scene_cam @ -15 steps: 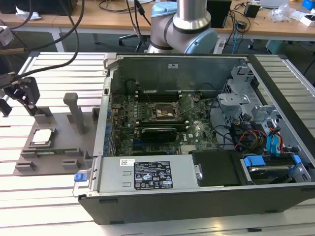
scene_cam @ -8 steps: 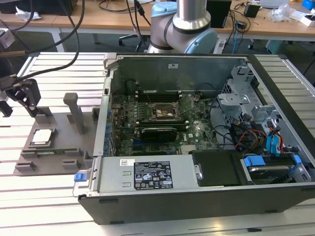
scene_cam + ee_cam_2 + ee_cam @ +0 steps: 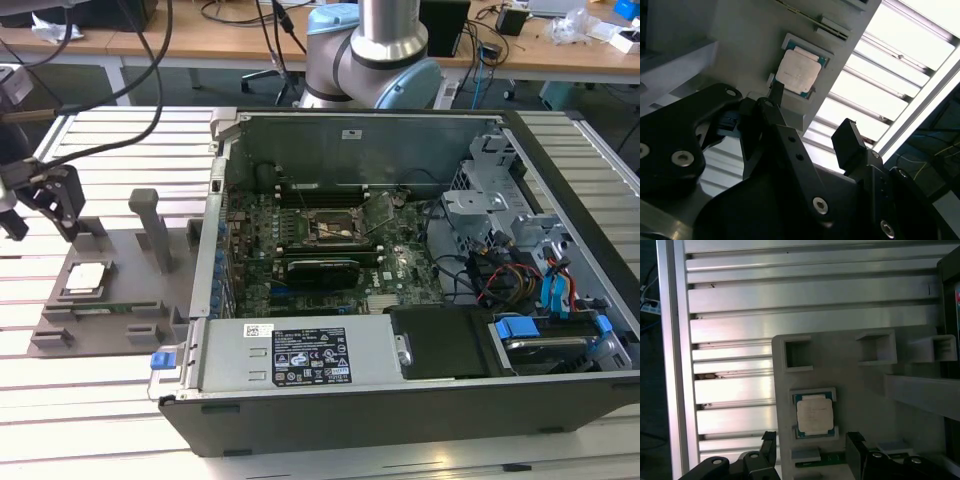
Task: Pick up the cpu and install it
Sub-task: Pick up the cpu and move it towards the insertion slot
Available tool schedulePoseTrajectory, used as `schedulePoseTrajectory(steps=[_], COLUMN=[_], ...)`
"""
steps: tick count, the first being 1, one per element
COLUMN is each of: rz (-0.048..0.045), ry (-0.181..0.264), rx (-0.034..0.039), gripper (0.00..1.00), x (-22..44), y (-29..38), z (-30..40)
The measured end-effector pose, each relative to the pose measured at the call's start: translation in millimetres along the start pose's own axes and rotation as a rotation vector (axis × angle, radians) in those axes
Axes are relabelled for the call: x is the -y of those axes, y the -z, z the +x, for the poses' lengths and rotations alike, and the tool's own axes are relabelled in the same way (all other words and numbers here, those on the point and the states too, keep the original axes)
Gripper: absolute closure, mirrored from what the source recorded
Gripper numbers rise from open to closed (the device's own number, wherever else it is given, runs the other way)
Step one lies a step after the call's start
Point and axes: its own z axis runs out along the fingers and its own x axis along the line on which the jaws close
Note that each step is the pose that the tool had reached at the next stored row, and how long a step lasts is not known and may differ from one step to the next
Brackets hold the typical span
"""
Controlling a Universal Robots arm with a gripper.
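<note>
A: Start with the exterior view. Locate the cpu (image 3: 85,278).
B: Found at lower left of frame, lying flat in a pocket of the grey fixture plate (image 3: 130,262), well apart from the socket (image 3: 335,228) at centre.
A: Locate the gripper (image 3: 42,225).
B: Found at far left, hanging above the plate, not touching the cpu.
A: Check the second wrist view.
B: Note the gripper (image 3: 812,112) spread wide, holding nothing, with the cpu (image 3: 798,71) just beyond.
A: Check the first wrist view.
B: Note the gripper (image 3: 811,437) spread and empty, with the cpu (image 3: 814,414) roughly centred on its gap.
A: Hazards?
B: Judged likely: striking a pocket wall on an off-centre descent; tilting or dropping the cpu on a corner-only pinch.
</note>
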Motion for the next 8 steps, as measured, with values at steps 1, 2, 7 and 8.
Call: schedulePoseTrajectory(steps=[1,2,7,8], rz=[0.0,0.0,0.0,0.0], ry=[0.0,0.0,0.0,0.0], rx=[0.0,0.0,0.0,0.0], gripper=[0.34,0.34,0.34,0.34], x=[0.0,0.0,0.0,0.0], y=[-0.6,-1.4,-5.6,-6.3], z=[0.0,0.0,0.1,0.1])
